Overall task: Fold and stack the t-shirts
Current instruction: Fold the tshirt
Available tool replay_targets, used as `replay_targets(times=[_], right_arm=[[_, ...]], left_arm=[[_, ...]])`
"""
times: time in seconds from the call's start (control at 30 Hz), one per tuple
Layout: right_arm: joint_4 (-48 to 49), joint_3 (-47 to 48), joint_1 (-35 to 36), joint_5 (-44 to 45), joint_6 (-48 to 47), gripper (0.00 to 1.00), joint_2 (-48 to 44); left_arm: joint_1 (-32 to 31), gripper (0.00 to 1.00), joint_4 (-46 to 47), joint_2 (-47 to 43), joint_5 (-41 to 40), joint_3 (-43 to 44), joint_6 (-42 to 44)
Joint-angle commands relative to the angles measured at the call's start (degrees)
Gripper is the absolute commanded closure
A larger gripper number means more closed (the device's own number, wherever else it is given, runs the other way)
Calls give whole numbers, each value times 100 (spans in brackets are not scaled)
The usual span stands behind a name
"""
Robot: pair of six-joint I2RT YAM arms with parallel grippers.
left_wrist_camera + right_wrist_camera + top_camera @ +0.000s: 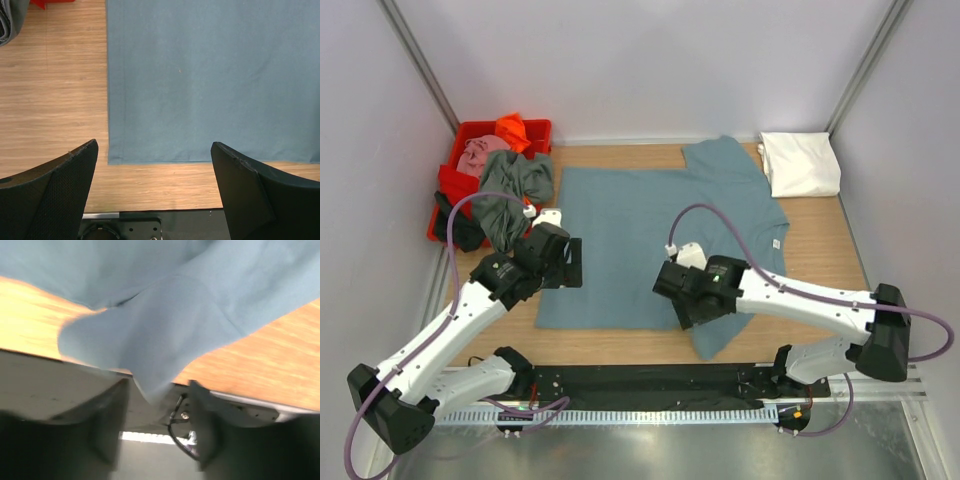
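At far left, red tub [448, 190] holds shirts [510, 178]; left hand [155, 192] open, right hand [155, 400] opening over teal shirt [640, 240].

A lab test cell is suggested by plain white enclosure walls [650, 60] framing a light wooden tabletop [820, 240].

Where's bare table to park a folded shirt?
Bare wood: the right side, between the teal shirt and the wall, below the white shirt; the near-left strip beside the teal hem, under the left pincer. Crowded: far-left, red tub piled with shirts.
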Motion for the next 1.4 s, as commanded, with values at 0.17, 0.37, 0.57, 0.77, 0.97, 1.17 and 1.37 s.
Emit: replay_targets(times=[0.17,0.37,0.57,0.77,0.97,1.17,1.37], right_arm=[[-474,562,-836,466,-135,25,-233],[766,-255,-433,-760,127,33,-402],[1849,-1195,385,-1376,901,34,-147],[1886,-1048,544,-710,1024,36,459],[1850,-1055,544,-235,936,34,1259],[2052,-1468,544,-154,1024,58,1375],[1272,-1496,544,178,1270,99,700]], left_arm=[[-18,5,195,-20,-155,34,-73],[-27,5,204,-11,-103,34,-55],[-27,5,213,15,-67,34,-37],[-27,6,221,59,-6,43,-11],[-36,5,230,-20,-15,26,-20],[-36,5,230,-46,-32,26,-20],[-45,6,230,-55,-32,34,-20]])
